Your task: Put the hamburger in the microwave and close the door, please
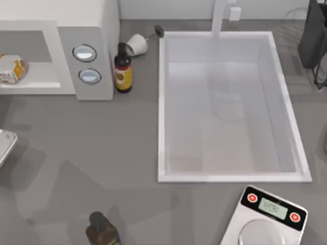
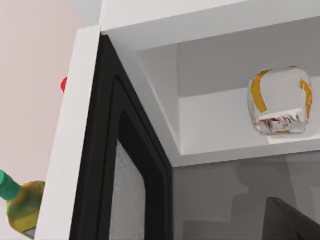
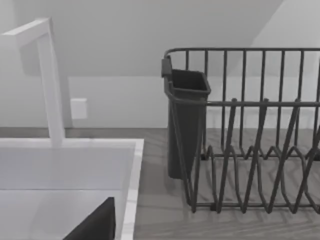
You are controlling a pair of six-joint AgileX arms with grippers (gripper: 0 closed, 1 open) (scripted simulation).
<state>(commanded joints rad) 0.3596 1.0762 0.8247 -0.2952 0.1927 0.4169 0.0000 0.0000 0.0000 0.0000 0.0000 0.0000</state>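
The hamburger (image 1: 12,68) is sitting inside the microwave (image 1: 87,46), on its cavity floor, with the door (image 2: 100,165) standing open beside it. Whether either gripper is open or holding anything, I cannot tell.

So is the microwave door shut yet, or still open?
Open. The door stands swung out from the microwave, and the hamburger sits in plain sight on the cavity floor.

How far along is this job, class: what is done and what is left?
Done: the hamburger sits inside the microwave. In hand: nothing that the pictures show; the left wrist view looks at the open door from close by. Left: swinging that door shut.
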